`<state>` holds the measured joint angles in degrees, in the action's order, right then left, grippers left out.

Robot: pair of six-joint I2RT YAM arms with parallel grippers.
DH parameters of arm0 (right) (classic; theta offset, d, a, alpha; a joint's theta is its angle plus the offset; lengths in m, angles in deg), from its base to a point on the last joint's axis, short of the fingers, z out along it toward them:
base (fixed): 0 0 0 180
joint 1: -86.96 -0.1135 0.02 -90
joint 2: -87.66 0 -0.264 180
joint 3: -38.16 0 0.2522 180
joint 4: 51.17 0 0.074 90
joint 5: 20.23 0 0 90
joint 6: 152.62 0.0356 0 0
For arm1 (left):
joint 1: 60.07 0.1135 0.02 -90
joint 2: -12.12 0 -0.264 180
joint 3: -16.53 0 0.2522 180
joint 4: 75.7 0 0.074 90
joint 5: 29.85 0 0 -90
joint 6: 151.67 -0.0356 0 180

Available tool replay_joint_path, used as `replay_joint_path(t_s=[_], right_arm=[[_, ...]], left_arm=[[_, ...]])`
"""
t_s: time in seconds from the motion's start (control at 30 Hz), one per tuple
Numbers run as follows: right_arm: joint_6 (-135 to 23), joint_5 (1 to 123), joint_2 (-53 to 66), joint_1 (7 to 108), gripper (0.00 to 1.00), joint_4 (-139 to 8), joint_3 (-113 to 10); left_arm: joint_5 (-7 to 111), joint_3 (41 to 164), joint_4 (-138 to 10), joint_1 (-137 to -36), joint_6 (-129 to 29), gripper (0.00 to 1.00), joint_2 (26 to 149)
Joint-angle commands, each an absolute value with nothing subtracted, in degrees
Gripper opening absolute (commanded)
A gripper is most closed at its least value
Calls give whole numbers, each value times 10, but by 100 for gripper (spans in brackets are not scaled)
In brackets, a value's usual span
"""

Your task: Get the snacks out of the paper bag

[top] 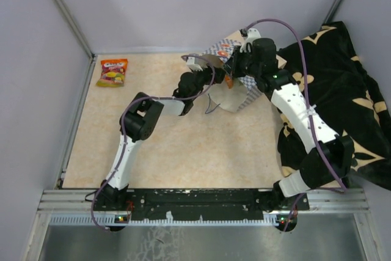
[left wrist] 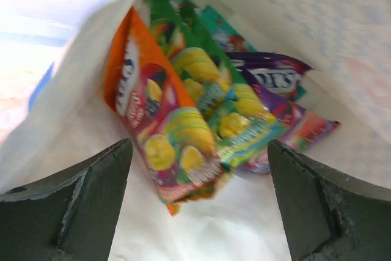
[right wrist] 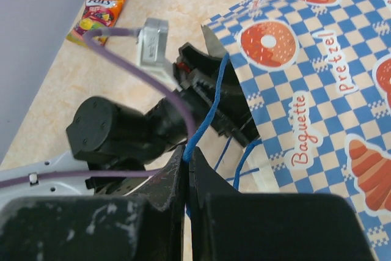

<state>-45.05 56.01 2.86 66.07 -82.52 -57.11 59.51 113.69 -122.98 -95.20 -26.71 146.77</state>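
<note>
Beige table (top: 183,151) | snacks (left wrist: 183,120) ahead of spread left hand (left wrist: 198,154) | inside paper bag (left wrist: 342,41)

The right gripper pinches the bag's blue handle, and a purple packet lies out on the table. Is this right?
Not quite: the top view shows the packet on the table is orange, not purple. The right gripper does pinch the blue handle.

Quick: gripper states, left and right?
Left gripper: open, inside the paper bag, straddling the snacks, holding nothing.
Right gripper: shut on the blue cord handle.
</note>
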Motion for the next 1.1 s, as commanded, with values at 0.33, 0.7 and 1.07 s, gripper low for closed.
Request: replay_joint_path(t_s=[0.33, 0.7, 1.07], right_arm=[[-464, 560, 96, 658, 0, -797, -531], [-464, 566, 76, 663, 0, -789, -555], [-454, 557, 38, 669, 0, -782, -576]], left_arm=[[695, 1238, -1082, -978, -325, 61, 1520], [656, 953, -1199, -983, -372, 0, 1290], [816, 671, -951, -986, -408, 0, 890]])
